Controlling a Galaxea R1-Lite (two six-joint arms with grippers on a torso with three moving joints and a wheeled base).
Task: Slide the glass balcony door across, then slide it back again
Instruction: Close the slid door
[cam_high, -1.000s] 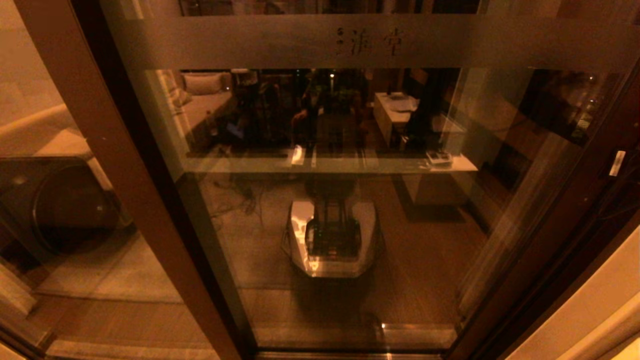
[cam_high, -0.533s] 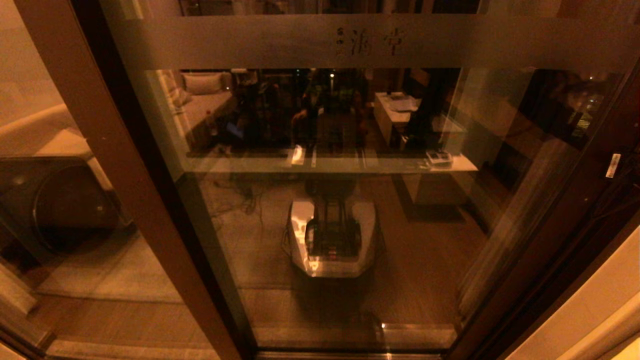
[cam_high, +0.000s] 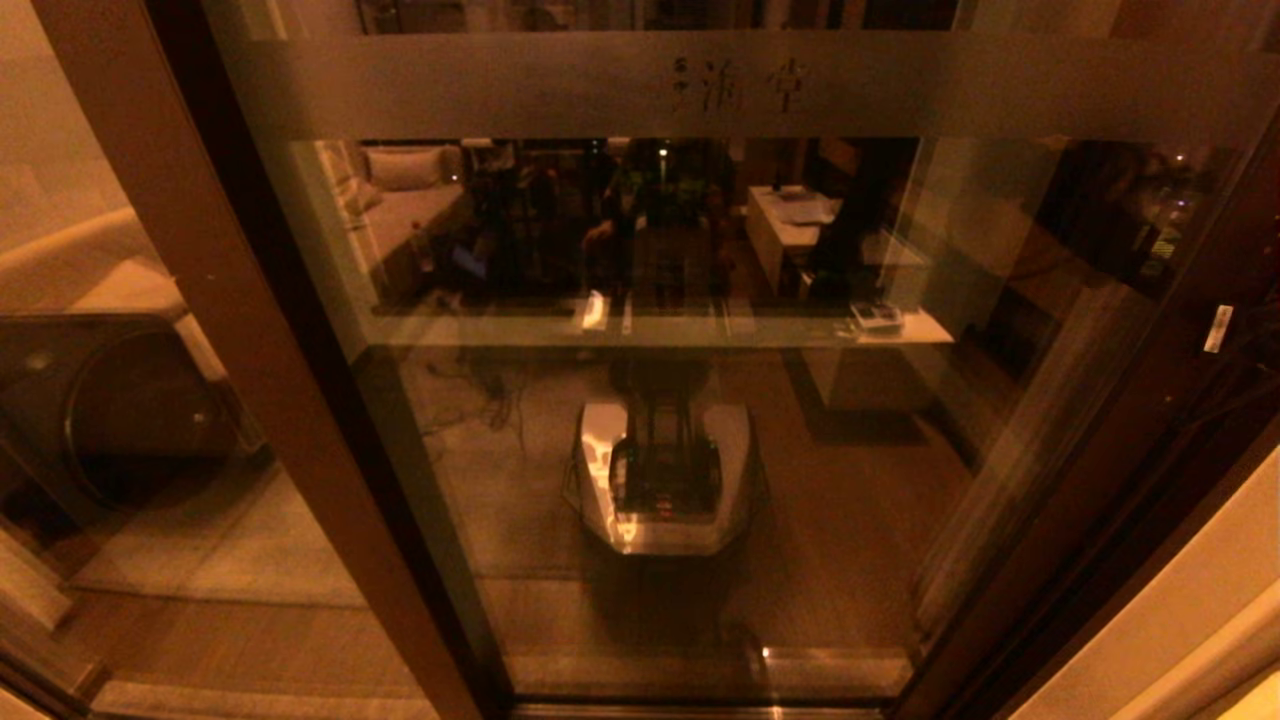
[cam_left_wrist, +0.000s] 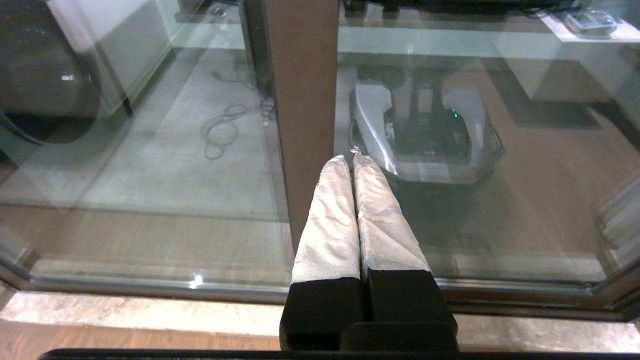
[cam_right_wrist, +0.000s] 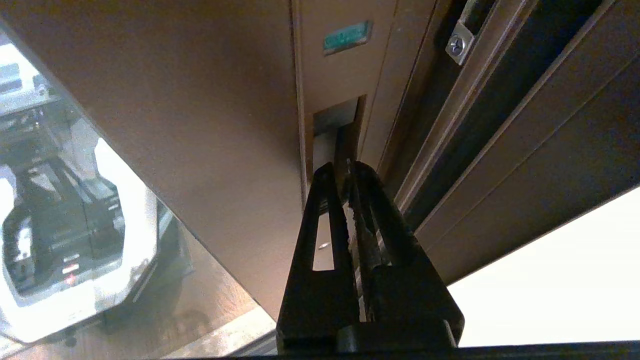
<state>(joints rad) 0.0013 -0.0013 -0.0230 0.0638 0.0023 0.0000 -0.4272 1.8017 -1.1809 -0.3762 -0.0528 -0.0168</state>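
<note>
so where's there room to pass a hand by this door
Bare: the stone sill before the bottom track, either side of the parked left tool. Crowded: the right tool sits at the recessed pull in the glass balcony door frame, tight beside the jamb channels.

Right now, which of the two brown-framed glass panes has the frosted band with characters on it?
The glass balcony door, the wide pane straight ahead; its frosted band carries etched characters. The neighbouring pane on the left has none.
</note>
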